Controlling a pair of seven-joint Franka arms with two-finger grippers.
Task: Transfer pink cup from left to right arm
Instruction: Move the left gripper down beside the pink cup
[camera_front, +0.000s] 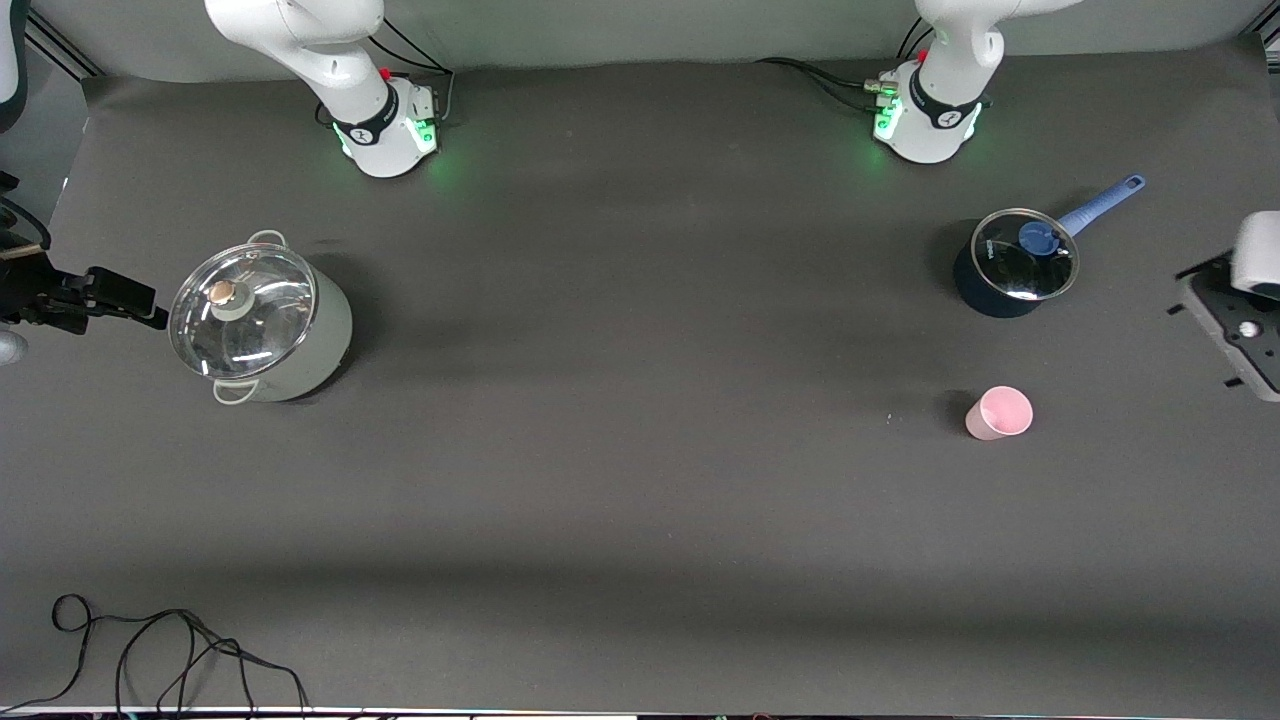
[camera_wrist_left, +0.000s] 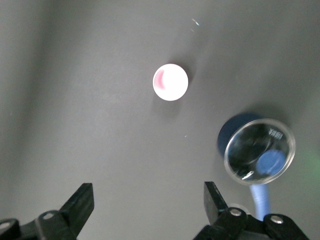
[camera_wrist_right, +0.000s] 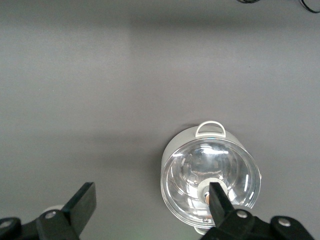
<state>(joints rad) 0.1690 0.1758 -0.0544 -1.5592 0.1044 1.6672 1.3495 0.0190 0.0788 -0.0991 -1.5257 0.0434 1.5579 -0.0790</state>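
The pink cup (camera_front: 998, 412) stands upright on the dark table toward the left arm's end, nearer to the front camera than the blue saucepan. In the left wrist view the cup (camera_wrist_left: 170, 82) shows from above, well clear of my left gripper (camera_wrist_left: 148, 197), which is open, empty and high over the table. That hand shows at the edge of the front view (camera_front: 1235, 325). My right gripper (camera_wrist_right: 151, 197) is open and empty, raised beside the big lidded pot. It shows at the other edge of the front view (camera_front: 135, 305).
A blue saucepan (camera_front: 1015, 262) with a glass lid and a blue handle stands near the left arm's base and also shows in the left wrist view (camera_wrist_left: 256, 150). A pale-green pot (camera_front: 258, 320) with a glass lid stands toward the right arm's end. A black cable (camera_front: 170, 650) lies at the near edge.
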